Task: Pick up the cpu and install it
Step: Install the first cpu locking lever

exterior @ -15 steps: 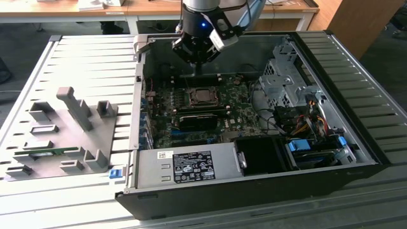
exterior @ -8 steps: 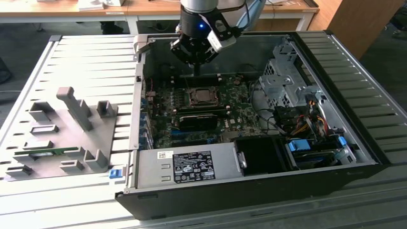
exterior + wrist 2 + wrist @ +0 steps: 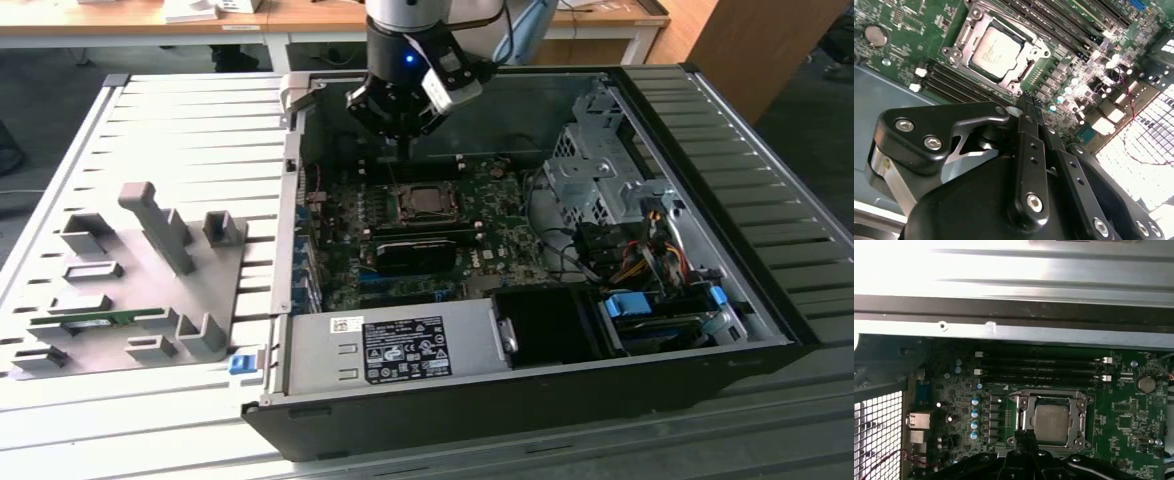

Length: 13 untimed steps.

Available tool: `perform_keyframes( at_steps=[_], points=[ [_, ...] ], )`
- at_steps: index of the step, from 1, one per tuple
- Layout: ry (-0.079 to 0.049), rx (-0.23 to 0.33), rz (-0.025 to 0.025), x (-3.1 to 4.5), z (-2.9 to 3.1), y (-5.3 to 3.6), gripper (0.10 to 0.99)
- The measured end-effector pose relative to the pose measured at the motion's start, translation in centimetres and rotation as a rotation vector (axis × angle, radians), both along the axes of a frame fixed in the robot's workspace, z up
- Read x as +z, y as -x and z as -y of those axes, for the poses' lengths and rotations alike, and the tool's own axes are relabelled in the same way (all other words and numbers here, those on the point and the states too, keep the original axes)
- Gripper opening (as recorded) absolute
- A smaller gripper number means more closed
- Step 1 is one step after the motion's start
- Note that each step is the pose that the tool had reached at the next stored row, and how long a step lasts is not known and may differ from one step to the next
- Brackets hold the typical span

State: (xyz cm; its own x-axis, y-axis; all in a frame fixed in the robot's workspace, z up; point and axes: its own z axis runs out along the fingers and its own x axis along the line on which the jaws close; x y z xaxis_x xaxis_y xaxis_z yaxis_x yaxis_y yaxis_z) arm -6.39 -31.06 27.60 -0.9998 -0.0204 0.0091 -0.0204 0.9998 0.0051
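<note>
A ribbed grey bench [image 3: 174, 130] carries an open computer case [image 3: 747, 250] lying on its side, with a grey fixture tray [image 3: 134, 290] of plastic blocks beside it toward the exterior view's left. Wooden desks stand in the background.

Inside the case the green motherboard [image 3: 494, 250] lies flat. The cpu [image 3: 429, 201] sits in its socket [image 3: 995, 50] on the board, silvery top up, framed by the metal socket bracket; in both wrist views it lies square within that frame [image 3: 1050, 422]. Dark memory slots [image 3: 1039, 365] run alongside the socket.

The gripper [image 3: 398, 150] hangs from the arm above the board, just beside the socket and clear of the chip. In the second wrist view its black fingers [image 3: 1029, 120] lie pressed together with nothing between them, so the jaws are together and empty.
</note>
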Motion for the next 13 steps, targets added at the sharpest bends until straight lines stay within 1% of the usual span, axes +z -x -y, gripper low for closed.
perform_keyframes(
  at_steps=[5,13],
  points=[
    [0.0,0.0,0.0,-0.16,0.0,0.4,0.106],
    [0.0,0.0,-0.0001,-0.31,0.0,0.63,0.106]
  ],
)
